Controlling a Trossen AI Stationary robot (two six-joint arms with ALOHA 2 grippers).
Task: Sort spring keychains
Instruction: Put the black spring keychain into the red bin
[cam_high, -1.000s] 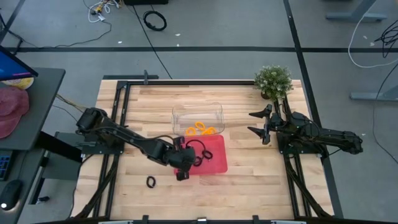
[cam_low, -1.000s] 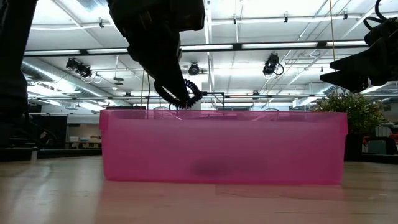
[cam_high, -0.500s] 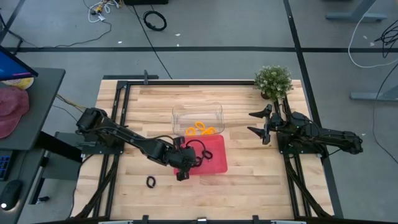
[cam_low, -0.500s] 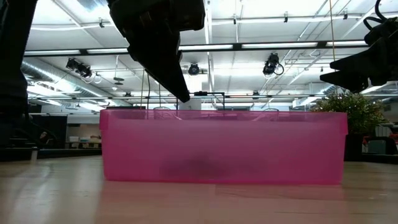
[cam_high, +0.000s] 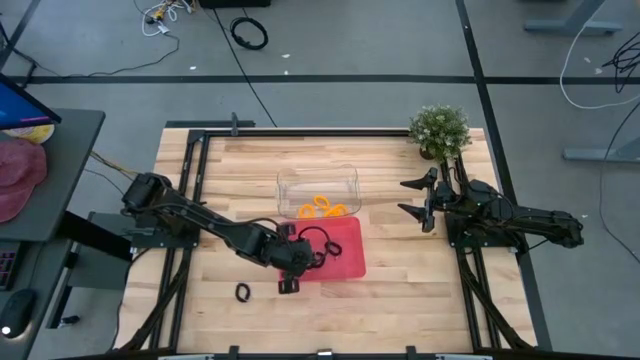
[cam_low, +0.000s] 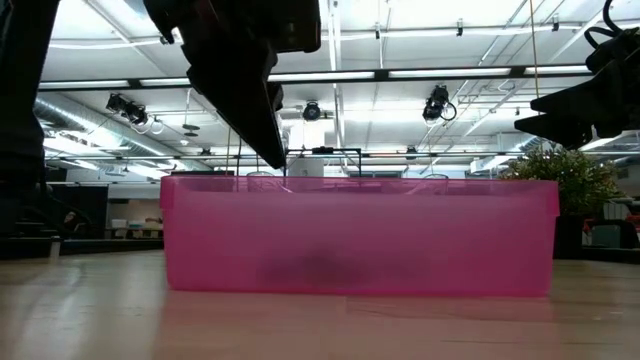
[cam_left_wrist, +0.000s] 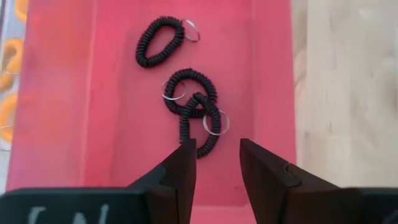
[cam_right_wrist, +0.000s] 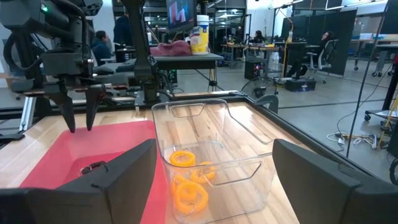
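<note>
left gripper (cam_left_wrist: 217, 163) open above red tray (cam_left_wrist: 62, 124); black keychains (cam_left_wrist: 196, 106) inside

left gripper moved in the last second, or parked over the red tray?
Yes. In the high view the left gripper has shifted only slightly, still over the red tray; its fingers have opened, leaving black keychains in the tray.

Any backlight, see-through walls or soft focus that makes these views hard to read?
Low view: bright ceiling strips leave the left gripper a dark silhouette, and the red tray wall shows only a dim smudge inside. Left wrist view: black spring keychains sharp, near fingers soft. Right wrist view: clear bin shows reflections.
</note>
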